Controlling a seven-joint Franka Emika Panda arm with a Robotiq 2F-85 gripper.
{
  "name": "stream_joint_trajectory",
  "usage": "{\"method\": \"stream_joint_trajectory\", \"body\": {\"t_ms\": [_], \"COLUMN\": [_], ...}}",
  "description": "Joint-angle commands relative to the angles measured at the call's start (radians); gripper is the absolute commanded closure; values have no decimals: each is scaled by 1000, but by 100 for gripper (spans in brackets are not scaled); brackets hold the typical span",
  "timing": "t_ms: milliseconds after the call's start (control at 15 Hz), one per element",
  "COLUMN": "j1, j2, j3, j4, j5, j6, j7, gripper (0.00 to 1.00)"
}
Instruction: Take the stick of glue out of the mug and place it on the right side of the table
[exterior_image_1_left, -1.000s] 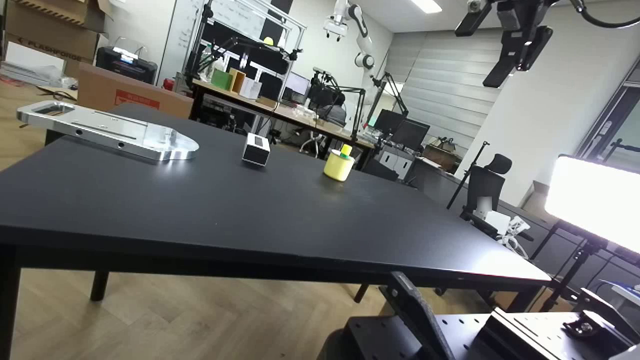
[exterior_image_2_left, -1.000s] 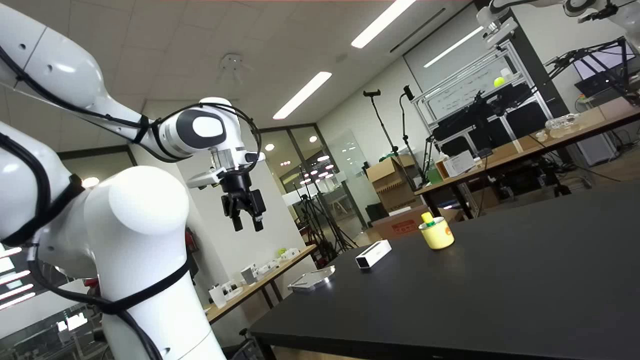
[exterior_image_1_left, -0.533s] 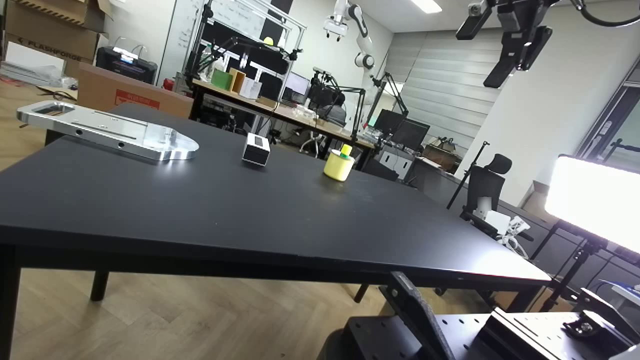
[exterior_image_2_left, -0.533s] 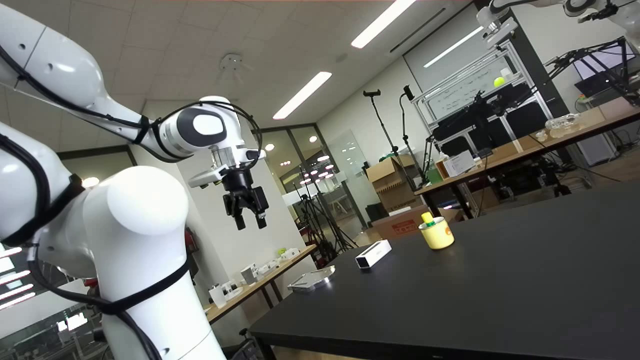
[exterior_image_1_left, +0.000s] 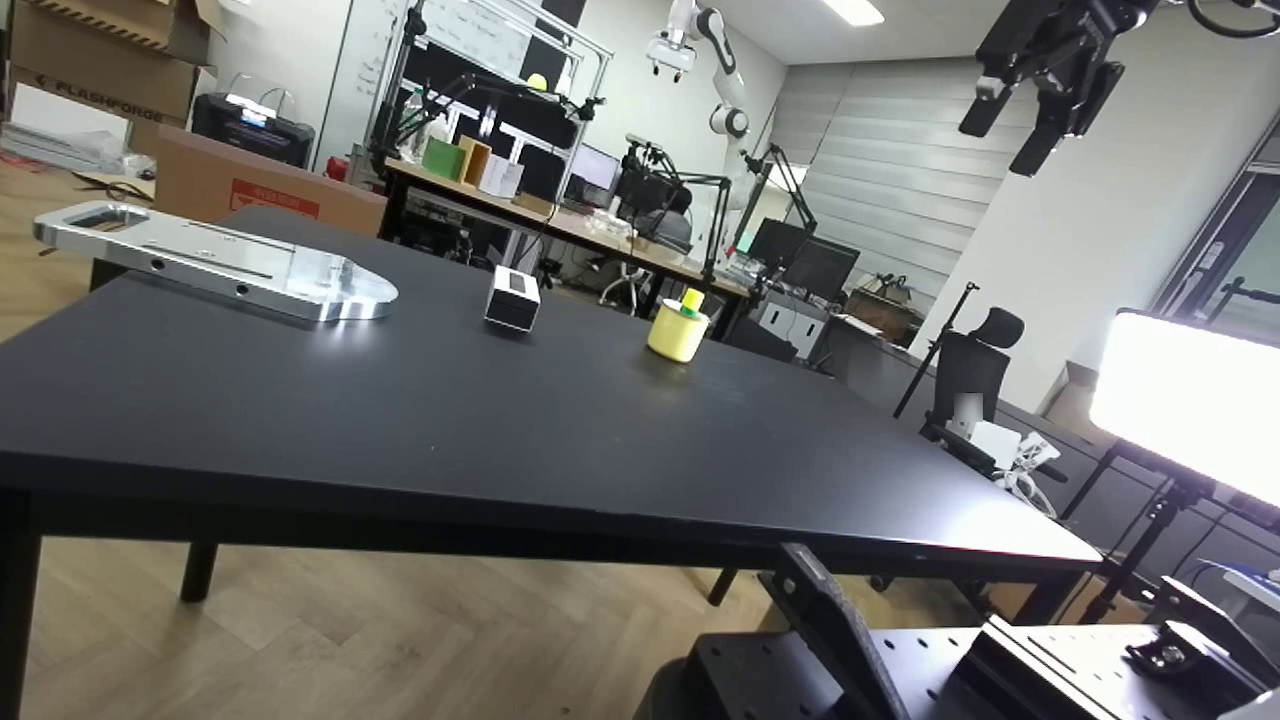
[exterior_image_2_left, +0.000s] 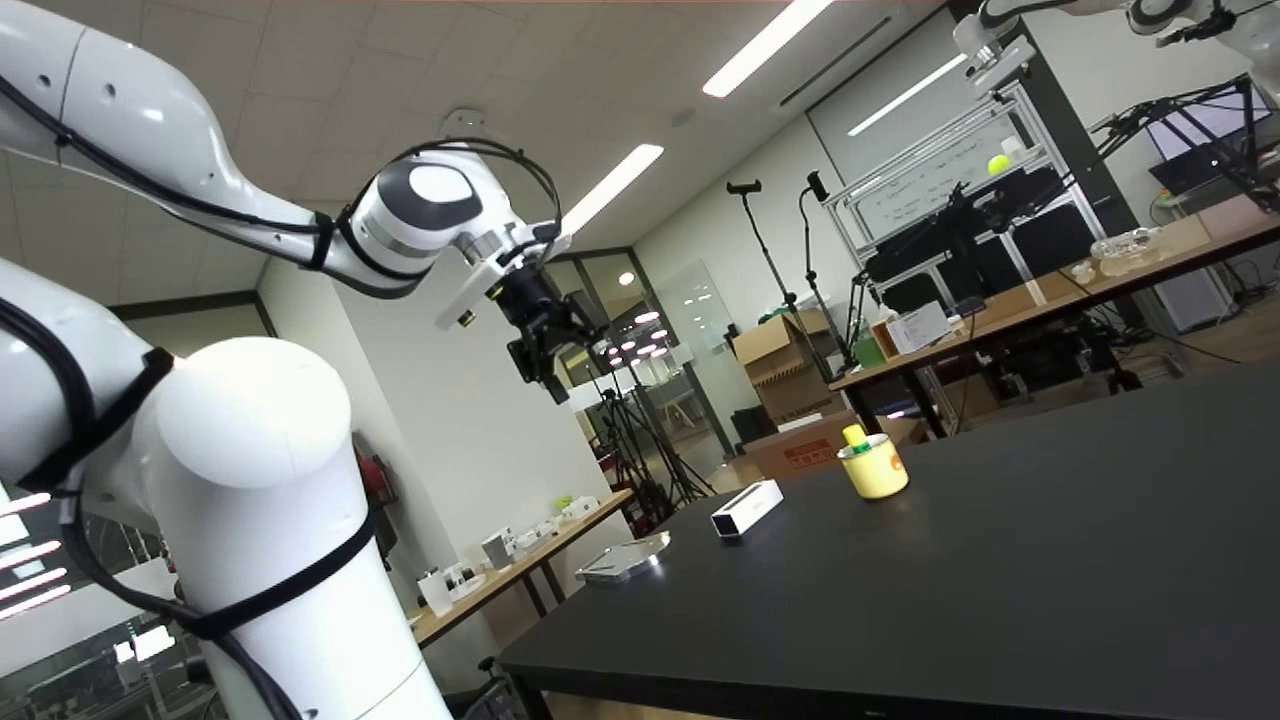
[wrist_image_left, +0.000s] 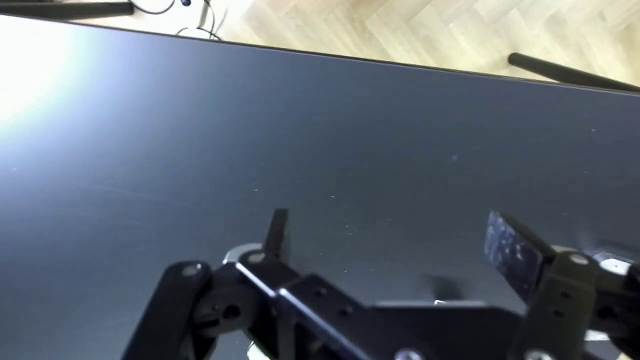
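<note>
The yellow mug (exterior_image_1_left: 674, 338) stands upright on the black table, and it also shows in an exterior view (exterior_image_2_left: 880, 474). The glue stick, with a yellow body (exterior_image_1_left: 692, 298) and a green band, pokes out of the mug's top and leans to one side; it also shows in an exterior view (exterior_image_2_left: 855, 436). My gripper (wrist_image_left: 386, 214) is open and empty, its fingers wide apart above bare tabletop. In both exterior views the gripper (exterior_image_1_left: 1003, 145) (exterior_image_2_left: 568, 368) hangs high above the table, well away from the mug. In the wrist view I cannot make out the mug or glue stick.
A white box with dark ends (exterior_image_1_left: 513, 298) (exterior_image_2_left: 748, 508) lies on the table near the mug. A silver metal plate (exterior_image_1_left: 220, 258) (exterior_image_2_left: 625, 558) lies farther along. The table's edge (wrist_image_left: 320, 53) crosses the top of the wrist view. A bright lamp (exterior_image_1_left: 1190, 400) stands beside the table.
The arm has moved and the gripper has tilted and turned, shifting right in both exterior views. The mug, glue stick, box and plate have not moved.
</note>
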Motion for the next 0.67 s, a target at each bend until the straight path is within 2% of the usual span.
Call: {"method": "stream_joint_trajectory", "body": {"t_ms": [0, 200, 467, 533, 600], "j1": [-64, -97, -78, -89, -89], "j2": [123, 212, 278, 231, 246], "j3": [-74, -138, -213, -196, -206], "j4": [148, 287, 434, 347, 378], "j5": [-109, -177, -140, -154, -152], "j6": [-54, -146, -311, -232, -263], "j7": [-100, -203, -378, -324, -351], "gripper": [0, 0, 0, 0, 0]}}
